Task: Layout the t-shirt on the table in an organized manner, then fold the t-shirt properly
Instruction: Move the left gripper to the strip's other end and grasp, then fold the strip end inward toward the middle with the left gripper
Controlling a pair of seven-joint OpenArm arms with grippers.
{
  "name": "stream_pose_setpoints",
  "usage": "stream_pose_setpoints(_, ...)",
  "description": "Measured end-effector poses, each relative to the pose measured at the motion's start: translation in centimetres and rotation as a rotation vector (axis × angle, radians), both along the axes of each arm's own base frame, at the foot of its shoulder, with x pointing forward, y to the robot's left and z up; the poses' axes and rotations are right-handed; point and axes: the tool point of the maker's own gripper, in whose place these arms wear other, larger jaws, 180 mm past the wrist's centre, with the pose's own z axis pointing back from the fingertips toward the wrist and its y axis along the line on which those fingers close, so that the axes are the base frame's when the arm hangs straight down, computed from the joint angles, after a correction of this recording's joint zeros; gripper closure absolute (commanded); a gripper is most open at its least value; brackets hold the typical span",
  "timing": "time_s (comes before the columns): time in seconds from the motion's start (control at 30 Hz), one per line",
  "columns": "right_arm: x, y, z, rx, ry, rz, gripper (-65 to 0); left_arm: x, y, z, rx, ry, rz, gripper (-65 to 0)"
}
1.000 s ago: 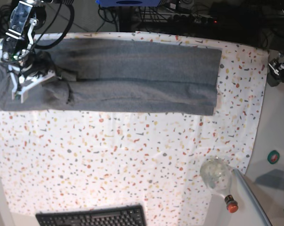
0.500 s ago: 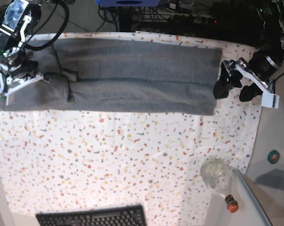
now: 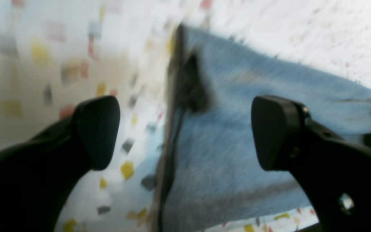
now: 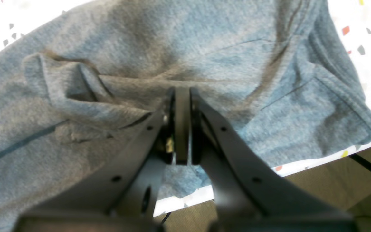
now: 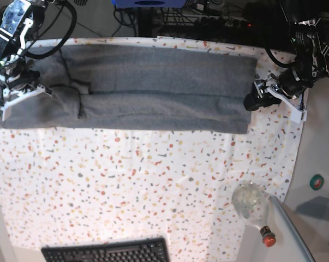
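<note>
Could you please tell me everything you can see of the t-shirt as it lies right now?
The t-shirt is heather-grey soft knit, folded into a long band across the far part of the speckled table, with a lengthwise crease. Its end under the right gripper is rumpled, a sleeve fold bunched there; that gripper's shut jaws hover well above the cloth. The other end is a straight edge, where the open left gripper hangs with one finger over fabric, one over table.

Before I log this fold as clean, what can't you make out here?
- Left wrist view: motion blur smears the t-shirt edge between the left gripper fingers.
- Right wrist view: right gripper covers any pinched cloth.
- Base view: the frame's left edge nearly crops the shirt's left end.
</note>
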Motion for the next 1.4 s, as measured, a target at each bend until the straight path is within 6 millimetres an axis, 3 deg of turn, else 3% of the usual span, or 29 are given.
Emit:
stream_pose_setpoints(0.23,0.0,0.0,0.0,0.000,0.001,0.000,0.0,1.9,-4.1,-1.6,-0.087,-0.060,-0.029,-61.5)
stream_pose_setpoints(0.4,0.0,-0.4,0.1,-0.008,0.000,0.003,0.0,1.6,-4.9,-2.3,-0.107,-0.059,-0.051,-60.2)
stream_pose_setpoints(0.47,0.0,-0.8,0.2,-0.023,0.002,0.005,0.0,1.7,-4.9,-2.3,-0.111,-0.058,-0.048,-52.5)
stream_pose_setpoints(0.57,0.0,-0.9,0.3,-0.023,0.002,0.005,0.0,1.0,-5.4,-2.9,-0.115,-0.029,-0.061,-30.9)
stream_pose_setpoints(0.67,0.0,-0.8,0.2,-0.019,0.001,0.005,0.0,0.3,-5.3,-3.6,-0.105,0.009,-0.067,-2.8)
stream_pose_setpoints(0.7,0.0,-0.8,0.2,-0.020,0.001,0.005,0.0,0.2,-5.3,-3.7,-0.106,0.012,-0.066,0.0)
stream_pose_setpoints(0.83,0.0,-0.8,0.2,-0.021,0.001,0.005,0.0,0.4,-4.1,-3.6,-0.089,0.028,-0.074,0.0)
stream_pose_setpoints(1.0,-0.3,-0.8,0.1,-0.019,0.007,0.005,0.0,2.3,3.5,0.4,0.084,-0.045,-0.016,0.0)
stream_pose_setpoints(1.03,-0.5,-0.7,0.0,-0.018,0.011,0.005,0.0,2.9,3.9,1.5,0.115,-0.073,-0.031,0.0)
stream_pose_setpoints(1.17,-0.6,-0.8,0.0,-0.022,0.014,0.005,0.0,3.8,1.6,5.0,0.132,-0.182,-0.059,0.0)
stream_pose_setpoints(1.3,-0.4,-0.8,0.0,-0.021,0.011,0.004,0.0,0.7,-2.3,4.0,0.169,-0.106,-0.099,0.0)
stream_pose_setpoints(1.4,-0.1,-0.6,0.2,-0.013,0.000,0.006,0.0,0.1,-6.6,4.4,0.108,-0.127,-0.141,0.0)
